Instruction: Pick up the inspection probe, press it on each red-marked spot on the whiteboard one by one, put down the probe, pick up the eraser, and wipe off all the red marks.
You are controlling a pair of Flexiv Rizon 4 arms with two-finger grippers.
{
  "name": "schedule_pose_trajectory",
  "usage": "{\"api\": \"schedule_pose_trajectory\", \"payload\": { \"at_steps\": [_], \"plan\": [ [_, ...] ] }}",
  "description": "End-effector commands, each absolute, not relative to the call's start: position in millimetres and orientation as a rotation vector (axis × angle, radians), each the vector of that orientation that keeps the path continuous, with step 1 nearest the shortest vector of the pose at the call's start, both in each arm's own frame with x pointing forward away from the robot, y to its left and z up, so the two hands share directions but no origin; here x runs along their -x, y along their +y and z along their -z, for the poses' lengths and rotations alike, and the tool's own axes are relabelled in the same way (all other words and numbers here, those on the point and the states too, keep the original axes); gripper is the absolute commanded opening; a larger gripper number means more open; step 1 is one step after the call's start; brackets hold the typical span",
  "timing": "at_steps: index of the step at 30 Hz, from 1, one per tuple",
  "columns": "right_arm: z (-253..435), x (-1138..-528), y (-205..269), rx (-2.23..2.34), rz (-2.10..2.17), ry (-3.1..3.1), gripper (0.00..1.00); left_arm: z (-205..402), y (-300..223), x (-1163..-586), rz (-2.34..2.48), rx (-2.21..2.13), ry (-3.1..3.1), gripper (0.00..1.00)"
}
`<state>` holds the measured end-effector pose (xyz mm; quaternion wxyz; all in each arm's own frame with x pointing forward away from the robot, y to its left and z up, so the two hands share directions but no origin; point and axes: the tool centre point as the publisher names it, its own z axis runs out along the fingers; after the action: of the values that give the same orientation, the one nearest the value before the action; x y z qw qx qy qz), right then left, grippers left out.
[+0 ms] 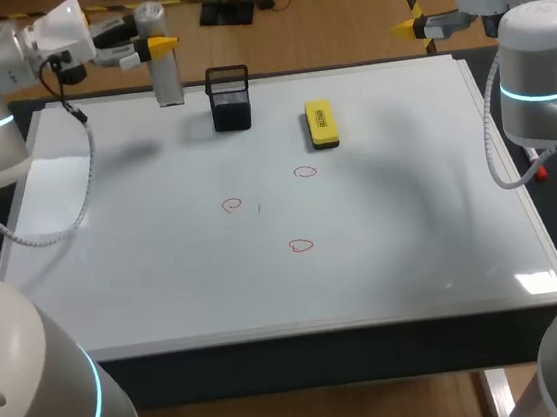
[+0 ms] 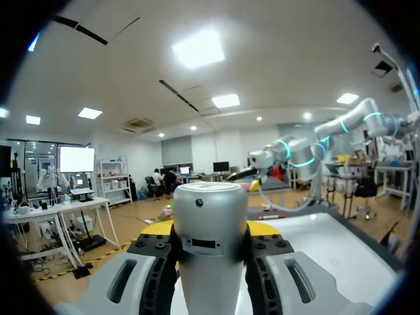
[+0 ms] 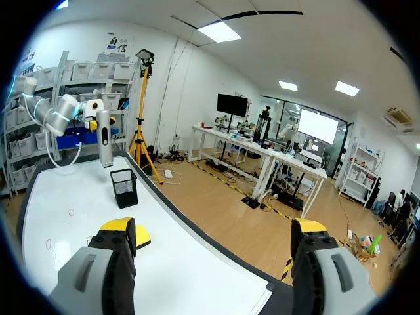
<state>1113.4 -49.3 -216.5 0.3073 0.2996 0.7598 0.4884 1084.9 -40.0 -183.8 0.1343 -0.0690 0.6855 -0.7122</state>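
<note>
**Head view:** inspection probe (image 1: 166,80), an upright silver cylinder, held in the air above the far left edge of the whiteboard (image 1: 412,233). The left gripper (image 1: 152,44) is clamping its upper part. It is probably stiff, smooth and slippery, so the upper barrel looks the soundest hold.

**Left wrist view:** probe (image 2: 210,203) sitting squarely between both yellow tips of the left gripper (image 2: 210,231), touching each.

**Right wrist view:** right gripper (image 3: 213,230) gaping wide, holding nothing. The probe (image 3: 105,138) is held up well apart from it, far across the board.

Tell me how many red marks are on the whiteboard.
3 red marks: one in front of the eraser, one in front of the black basket, one nearest the front edge. None looks hidden.
</note>
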Motion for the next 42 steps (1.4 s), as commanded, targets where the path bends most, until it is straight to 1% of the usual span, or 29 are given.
{"api": "schedule_pose_trajectory", "payload": {
  "at_steps": [1, 16, 42],
  "plan": [
    [216.4, -1113.8, -49.5, -0.793, -1.291, 2.011, 1.00, 187.1, -29.0, -1071.3, 2.027, 0.248, 1.947, 0.00],
    [216.4, -1113.8, -49.5, -0.793, -1.291, 2.011, 1.00, 209.4, 7.2, -1062.9, 1.960, 0.367, 1.901, 0.00],
    [216.4, -1113.8, -49.5, -0.793, -1.291, 2.011, 1.00, 213.9, 12.8, -1060.9, 1.924, 0.415, 1.908, 0.00]
  ]
}}
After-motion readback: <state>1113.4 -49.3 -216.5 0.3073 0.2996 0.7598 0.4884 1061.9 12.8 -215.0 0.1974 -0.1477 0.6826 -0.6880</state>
